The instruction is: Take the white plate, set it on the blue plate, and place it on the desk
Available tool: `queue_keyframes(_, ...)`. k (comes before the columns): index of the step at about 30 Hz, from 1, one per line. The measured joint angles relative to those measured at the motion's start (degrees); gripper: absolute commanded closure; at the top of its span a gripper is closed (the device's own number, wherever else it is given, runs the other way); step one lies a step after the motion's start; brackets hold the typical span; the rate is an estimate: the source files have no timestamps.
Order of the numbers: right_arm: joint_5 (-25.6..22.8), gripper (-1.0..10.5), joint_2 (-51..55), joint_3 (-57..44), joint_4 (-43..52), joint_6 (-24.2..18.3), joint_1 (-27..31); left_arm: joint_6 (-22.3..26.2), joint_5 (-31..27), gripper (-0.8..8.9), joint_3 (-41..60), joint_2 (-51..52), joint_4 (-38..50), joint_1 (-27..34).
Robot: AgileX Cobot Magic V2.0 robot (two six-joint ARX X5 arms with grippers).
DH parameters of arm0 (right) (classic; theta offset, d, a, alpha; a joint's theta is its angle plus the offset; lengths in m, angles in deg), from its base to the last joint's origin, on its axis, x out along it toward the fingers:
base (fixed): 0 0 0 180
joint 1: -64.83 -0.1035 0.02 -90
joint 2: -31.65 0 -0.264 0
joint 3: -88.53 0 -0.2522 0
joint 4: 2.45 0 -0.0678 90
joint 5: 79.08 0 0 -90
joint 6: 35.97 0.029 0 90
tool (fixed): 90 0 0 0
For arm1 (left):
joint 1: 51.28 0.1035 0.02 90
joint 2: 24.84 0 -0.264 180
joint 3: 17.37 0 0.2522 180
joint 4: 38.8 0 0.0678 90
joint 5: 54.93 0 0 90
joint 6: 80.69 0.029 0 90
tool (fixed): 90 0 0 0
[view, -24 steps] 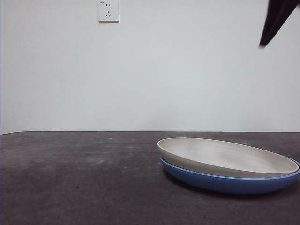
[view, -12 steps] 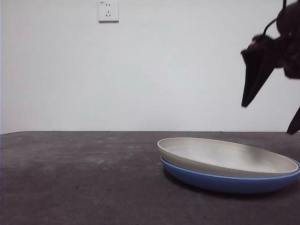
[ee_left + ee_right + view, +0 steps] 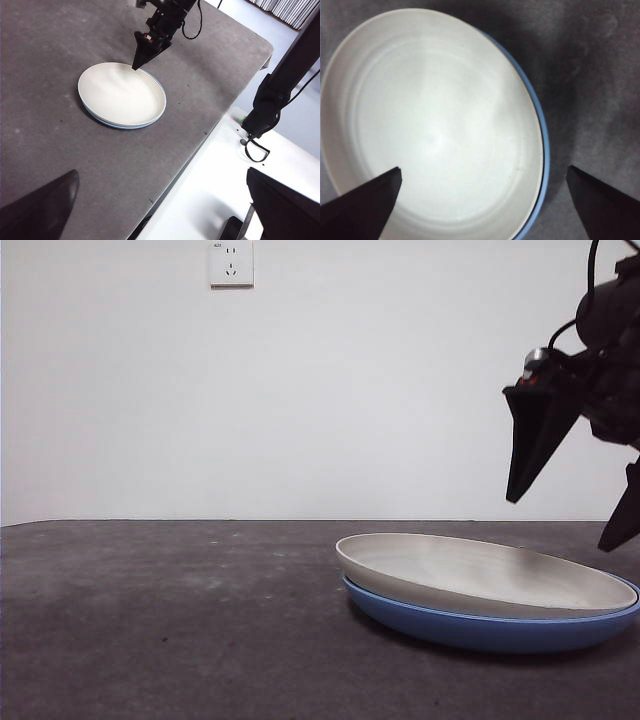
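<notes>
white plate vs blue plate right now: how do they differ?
Colour: the white plate is matte cream; the blue plate is glossy medium blue.
Position: the white plate lies on top, nested in the blue plate, which sits on the desk.
Visibility: the white plate's whole inside shows; the blue plate shows only as a rim and side under it.
Shared: both are round, shallow, low-rimmed and about the same width.

You'll see a white rectangular wall socket (image 3: 231, 263) mounted high on the plain white wall (image 3: 300, 400). Beside the table, the pale floor (image 3: 210, 190) shows below.
</notes>
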Motion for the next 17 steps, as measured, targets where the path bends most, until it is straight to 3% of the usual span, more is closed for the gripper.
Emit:
queue_keyframes(6,0.0,3.7,-3.8,0.0,1.5,-0.2,0.0,-0.1,0.0,2.19,0.0,0.0,0.0,0.0)
queue_keyframes(17,0.1,6.1,-7.4,0.0,3.5,-0.2,0.0,-0.2,0.0,2.19,0.0,0.0,0.1,0.0)
